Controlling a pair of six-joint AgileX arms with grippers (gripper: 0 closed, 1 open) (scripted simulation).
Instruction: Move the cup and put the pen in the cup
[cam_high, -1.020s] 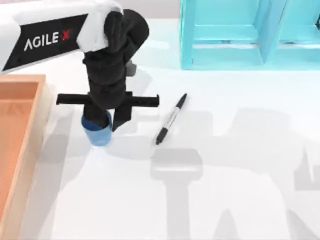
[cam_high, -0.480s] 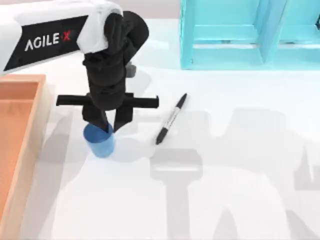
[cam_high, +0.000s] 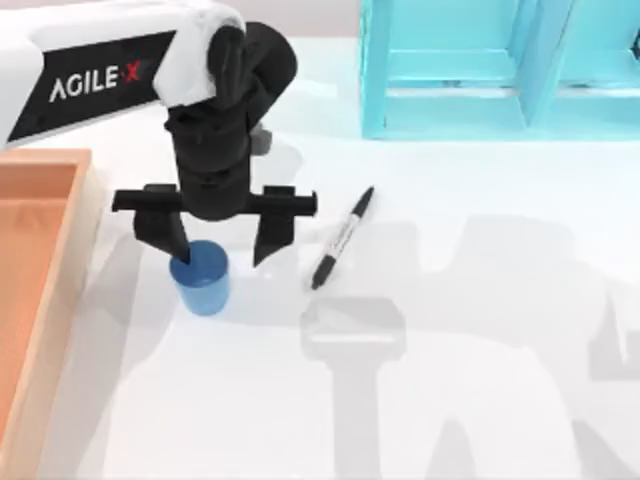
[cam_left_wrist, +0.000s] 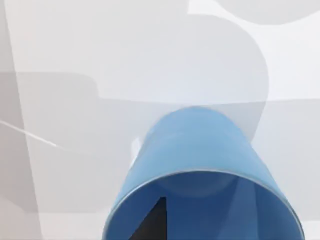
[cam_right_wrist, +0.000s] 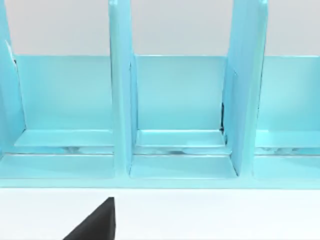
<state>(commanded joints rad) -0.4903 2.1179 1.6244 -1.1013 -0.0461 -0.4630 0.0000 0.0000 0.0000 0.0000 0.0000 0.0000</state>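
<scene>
- Left pincer (cam_high: 218, 238) wide open above the cup (cam_high: 201, 278), one finger at its mouth, the other outside to the right, not squeezing it.
- Blue cup upright on the white tabletop (cam_high: 450, 330), near the orange tray (cam_high: 40, 300) on the left.
- Pen (cam_high: 342, 238) flat on the tabletop, just right of the cup, not touching.
- Turquoise shelf (cam_high: 450, 70) at the back.
- Right pincer facing the shelf; cannot tell if open or shut.

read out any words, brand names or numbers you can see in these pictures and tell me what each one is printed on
"AGILE X": white letters, the X red, on the black panel of the left arm in the top view.
The pen carries small print on its pale barrel, too small to read.
The cup bears no text.
</scene>
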